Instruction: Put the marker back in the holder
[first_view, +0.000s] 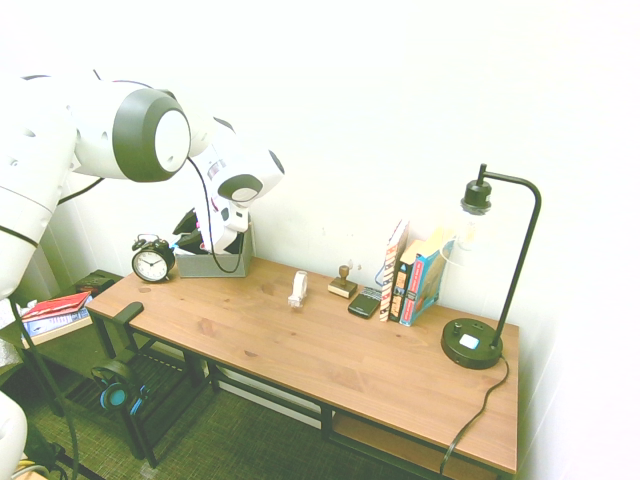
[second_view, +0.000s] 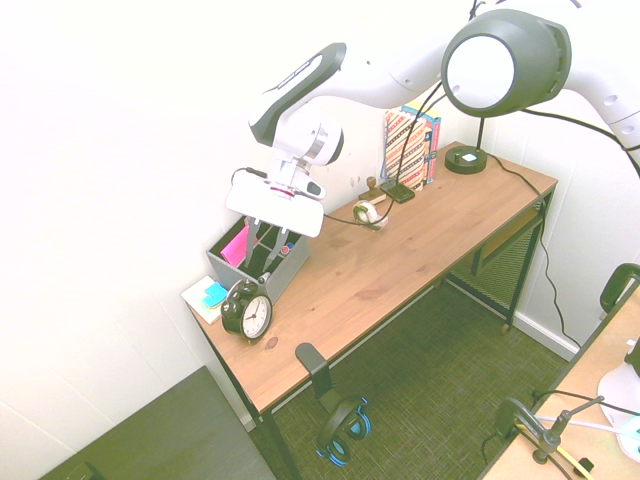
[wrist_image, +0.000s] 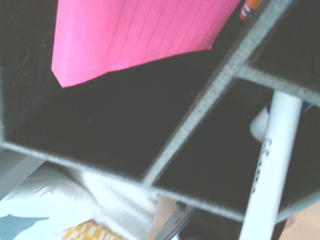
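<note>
Wrist view is looking straight into the holder (wrist_image: 210, 95): the marker (wrist_image: 272, 165), a white barrel with print along it, is standing in one of its dark compartments, and a pink notepad (wrist_image: 140, 35) is sitting in the bigger compartment beside it. From the exterior views the gripper (second_view: 272, 228) is hanging right over the holder (second_view: 258, 262) at the desk (second_view: 400, 270) end near the alarm clock (second_view: 247, 312); fingers are dipping into the box, can't tell whether they're spread or pinching the marker. Further along, books (first_view: 412, 275) and a black lamp (first_view: 480, 270) are sitting at the far end.
</note>
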